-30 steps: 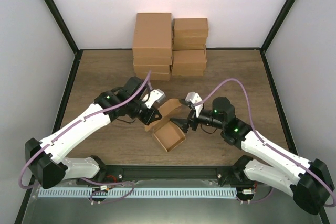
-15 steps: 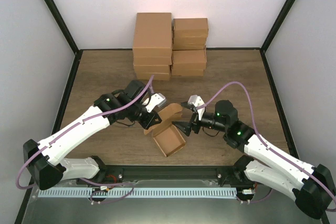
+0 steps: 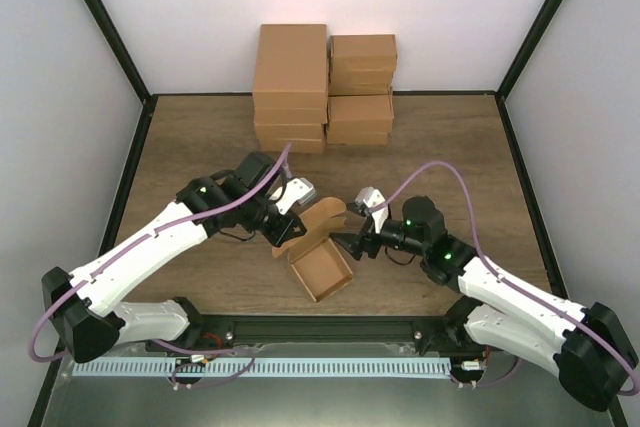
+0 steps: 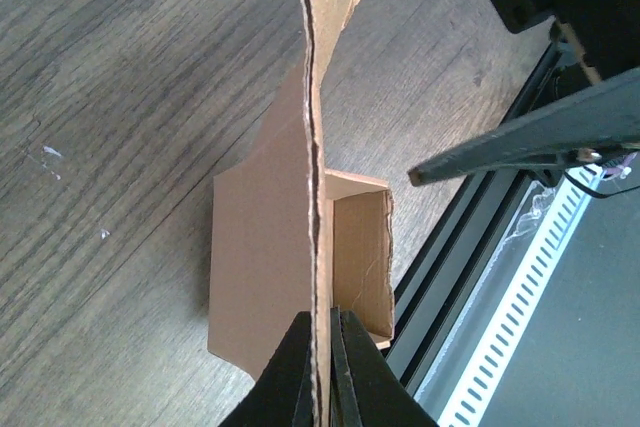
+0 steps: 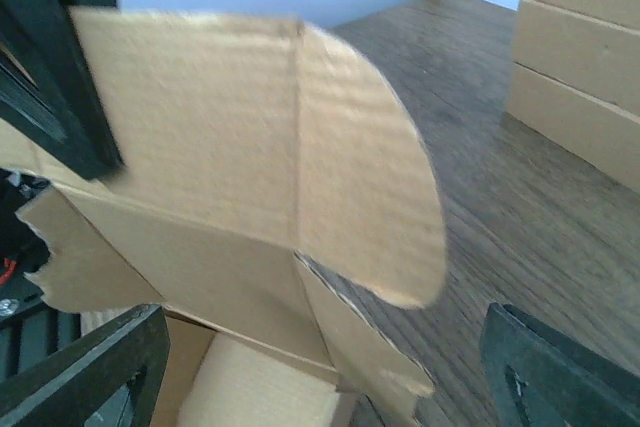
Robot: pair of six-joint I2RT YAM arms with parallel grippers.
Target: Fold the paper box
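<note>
Near the front middle of the table (image 3: 200, 137), the box (image 3: 322, 269) is sitting between the two grippers, its open tray resting on the wood and its lid (image 3: 322, 215) standing up and leaning back toward the rear. The left gripper (image 3: 290, 234) is pinching this raised lid at its left edge. In the left wrist view its fingers (image 4: 300, 367) are pressing together on the thin cardboard, which is running straight up from between them, with the tray's inside showing just to the right.

The right gripper (image 3: 348, 243) is hovering just beside the box's right side, at the height of the lid, with its jaws spread. In the right wrist view its two fingers (image 5: 90, 367) are sitting far apart at the bottom corners, and the lid's rounded flap (image 5: 360, 167) is filling the space ahead of them. Whether either finger is touching the cardboard cannot be told.

Well apart from all this, two stacks of cartons (image 3: 290, 87) are standing against the back wall.
</note>
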